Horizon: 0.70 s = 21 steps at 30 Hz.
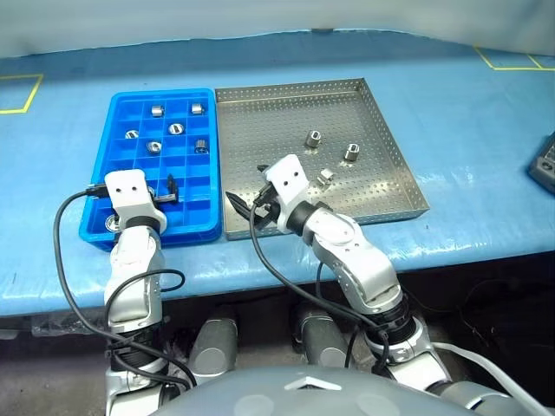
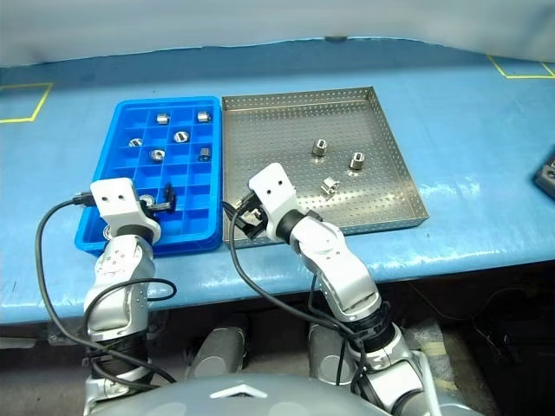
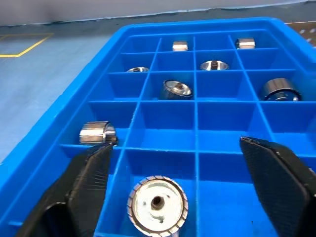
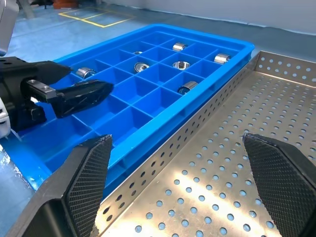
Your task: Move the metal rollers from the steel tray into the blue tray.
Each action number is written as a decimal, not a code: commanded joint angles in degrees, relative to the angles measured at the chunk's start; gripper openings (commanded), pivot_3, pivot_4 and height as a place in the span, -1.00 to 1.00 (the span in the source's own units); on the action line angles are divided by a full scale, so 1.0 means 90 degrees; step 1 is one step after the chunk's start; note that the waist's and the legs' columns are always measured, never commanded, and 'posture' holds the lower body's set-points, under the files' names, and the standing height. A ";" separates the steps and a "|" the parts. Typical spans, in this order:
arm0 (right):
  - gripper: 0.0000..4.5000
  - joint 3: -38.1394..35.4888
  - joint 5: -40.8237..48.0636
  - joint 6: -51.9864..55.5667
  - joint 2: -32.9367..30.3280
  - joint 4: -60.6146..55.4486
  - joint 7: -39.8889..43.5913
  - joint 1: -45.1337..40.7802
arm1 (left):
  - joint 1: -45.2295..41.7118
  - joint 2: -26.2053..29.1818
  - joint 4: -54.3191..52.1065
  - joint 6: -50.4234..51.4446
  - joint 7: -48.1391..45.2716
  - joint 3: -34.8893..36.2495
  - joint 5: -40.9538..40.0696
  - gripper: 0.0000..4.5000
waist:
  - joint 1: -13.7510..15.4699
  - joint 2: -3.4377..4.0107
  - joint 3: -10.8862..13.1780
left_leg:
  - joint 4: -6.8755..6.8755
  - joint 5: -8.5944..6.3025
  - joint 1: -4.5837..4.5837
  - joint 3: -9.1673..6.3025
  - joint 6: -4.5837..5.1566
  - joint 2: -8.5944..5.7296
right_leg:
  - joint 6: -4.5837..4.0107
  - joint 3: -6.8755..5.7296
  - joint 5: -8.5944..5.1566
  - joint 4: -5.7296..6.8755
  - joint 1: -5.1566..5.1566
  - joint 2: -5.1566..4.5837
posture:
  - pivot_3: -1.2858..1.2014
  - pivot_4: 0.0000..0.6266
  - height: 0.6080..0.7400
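A blue tray (image 1: 121, 227) with a grid of small square pockets lies on a blue table cover (image 1: 468, 113), and a steel tray (image 1: 260, 113) with a perforated floor lies just beside it at its 3 o'clock side, their long walls close together.

Three metal rollers remain in the steel tray: one (image 1: 313, 137) near the middle, one (image 1: 352, 152) at about 4 o'clock from it, and one (image 1: 326, 176) nearer the front wall, at 5 o'clock from the first. They lie apart from each other.

The blue tray holds several rollers, each in its own pocket. Two lie in the far row (image 1: 158, 110) (image 1: 198, 108), three more in the rows below them (image 1: 132, 134) (image 1: 176, 129) (image 1: 154, 147), and one (image 1: 200, 145) at the side toward the steel tray. In the left wrist view a roller (image 3: 158, 205) lies flat with its centre hole up in a near pocket, and another (image 3: 97, 133) lies on its side at 10 o'clock from it.

The left gripper (image 3: 187, 182) hangs over the near rows of the blue tray with its fingers spread wide and nothing between them. The right gripper (image 4: 190, 182) sits over the steel tray's near corner next to the blue tray, also spread wide and empty, pointing toward 10 o'clock.
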 commanded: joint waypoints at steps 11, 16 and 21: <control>1.00 -0.1226 -0.0886 -0.0143 0.0764 0.1029 -0.2218 -0.0371 | -0.0113 0.0170 -0.0421 -0.0725 -0.1130 -0.1411 -0.0207 0.99 | -0.0061 0.0000 0.0000 | 0.0001 0.0000 0.0000 0.0004 0.0000 0.0000 | 0.0000 0.0004 0.0000 0.0000 -0.0001 0.0001 | 0.06 -0.52 1.00; 1.00 -0.1737 -0.1121 -0.0423 0.1133 0.1858 -0.3012 -0.0839 | 0.0121 0.0202 -0.0539 -0.0668 -0.1513 -0.2040 -0.0301 0.99 | -0.0153 0.0003 0.0001 | -0.0006 0.0000 -0.0001 0.0005 0.0001 0.0000 | -0.0002 0.0005 0.0000 0.0000 -0.0004 0.0001 | 0.06 -0.52 1.00; 1.00 -0.1936 -0.1246 -0.0694 0.1289 0.2362 -0.3385 -0.1097 | 0.0316 0.0407 -0.0742 -0.0670 -0.1874 -0.2413 -0.0328 0.99 | -0.0199 0.0006 0.0002 | -0.0010 0.0000 0.0000 0.0005 0.0001 0.0001 | -0.0006 0.0005 -0.0002 0.0001 -0.0005 0.0002 | 0.08 -0.52 1.00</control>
